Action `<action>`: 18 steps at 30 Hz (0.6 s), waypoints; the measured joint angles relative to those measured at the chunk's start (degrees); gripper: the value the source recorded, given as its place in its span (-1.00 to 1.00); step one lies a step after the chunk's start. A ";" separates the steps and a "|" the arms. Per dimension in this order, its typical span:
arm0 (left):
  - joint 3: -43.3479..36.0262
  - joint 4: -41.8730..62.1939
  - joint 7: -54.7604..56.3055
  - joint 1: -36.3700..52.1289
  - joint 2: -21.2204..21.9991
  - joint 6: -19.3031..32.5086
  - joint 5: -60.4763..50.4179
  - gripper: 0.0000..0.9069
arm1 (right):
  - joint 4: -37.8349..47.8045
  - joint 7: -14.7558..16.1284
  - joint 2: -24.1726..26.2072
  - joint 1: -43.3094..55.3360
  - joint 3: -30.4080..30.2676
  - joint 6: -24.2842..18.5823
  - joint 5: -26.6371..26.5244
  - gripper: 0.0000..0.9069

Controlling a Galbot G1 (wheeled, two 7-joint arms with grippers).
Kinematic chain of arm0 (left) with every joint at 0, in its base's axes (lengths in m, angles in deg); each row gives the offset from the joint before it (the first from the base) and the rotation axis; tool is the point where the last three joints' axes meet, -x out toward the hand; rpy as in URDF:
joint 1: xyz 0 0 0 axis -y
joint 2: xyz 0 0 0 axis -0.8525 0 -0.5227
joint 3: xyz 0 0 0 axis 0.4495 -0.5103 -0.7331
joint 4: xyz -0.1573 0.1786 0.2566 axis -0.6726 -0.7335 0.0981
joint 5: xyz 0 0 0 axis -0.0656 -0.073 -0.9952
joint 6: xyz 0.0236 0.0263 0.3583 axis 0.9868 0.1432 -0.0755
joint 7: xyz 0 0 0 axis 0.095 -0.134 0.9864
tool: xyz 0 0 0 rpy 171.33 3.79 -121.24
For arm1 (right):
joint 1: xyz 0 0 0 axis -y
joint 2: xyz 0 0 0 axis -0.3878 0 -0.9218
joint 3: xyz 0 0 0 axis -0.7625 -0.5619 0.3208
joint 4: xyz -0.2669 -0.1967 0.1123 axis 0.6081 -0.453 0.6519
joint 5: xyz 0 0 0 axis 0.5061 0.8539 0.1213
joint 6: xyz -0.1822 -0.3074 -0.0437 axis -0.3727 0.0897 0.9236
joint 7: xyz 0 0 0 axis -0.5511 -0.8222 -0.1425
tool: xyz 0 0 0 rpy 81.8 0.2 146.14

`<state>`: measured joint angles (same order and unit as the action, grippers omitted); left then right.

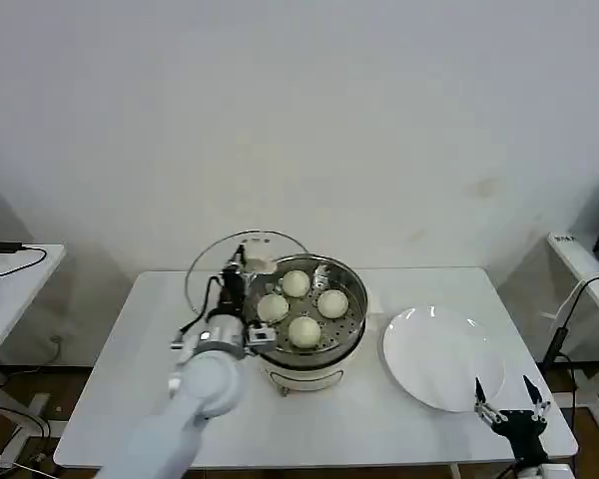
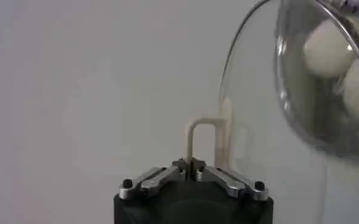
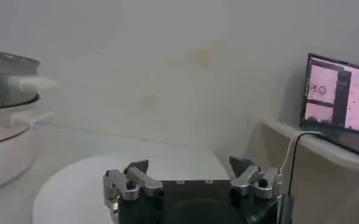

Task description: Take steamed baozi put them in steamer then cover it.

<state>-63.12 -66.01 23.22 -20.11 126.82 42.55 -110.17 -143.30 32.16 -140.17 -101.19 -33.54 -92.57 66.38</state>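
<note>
Head view: four steamed baozi (image 1: 303,307) sitting in the steamer (image 1: 351,324).
Left gripper (image 1: 246,263) is pinching the cover (image 1: 212,261) just beside it; right gripper (image 1: 509,401) is idling open, well apart.

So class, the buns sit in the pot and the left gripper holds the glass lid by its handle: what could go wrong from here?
1. The left gripper pinches only the thin handle of the cover, which is tilted; it might swing or slip.
2. The cover hangs off to the side of the steamer, so it may land off-centre on the rim.
3. The steamed baozi sit below the rim and could get pressed only if the cover tips in.
</note>
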 measured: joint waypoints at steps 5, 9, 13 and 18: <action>-2.39 2.25 -1.43 0.95 4.38 -1.04 -3.59 -1.00 | 0.18 -0.04 0.00 -0.07 -0.34 0.02 0.56 1.00; -3.42 4.09 -2.02 1.16 7.68 -1.18 -6.14 -1.00 | 0.20 -0.05 0.00 -0.19 -0.63 -0.01 0.82 1.00; -4.10 5.81 -2.28 1.09 10.54 -1.12 -8.44 -1.00 | 0.21 -0.05 -0.04 -0.29 -0.78 -0.05 0.99 1.00; -4.48 7.60 -2.38 0.62 13.01 -0.79 -10.83 -1.00 | 0.34 -0.03 0.07 -0.52 -0.79 -0.20 1.07 1.00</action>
<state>-67.60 -58.41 20.84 -19.49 139.84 41.77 -120.99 -142.96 32.13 -140.11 -101.72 -34.32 -92.77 67.45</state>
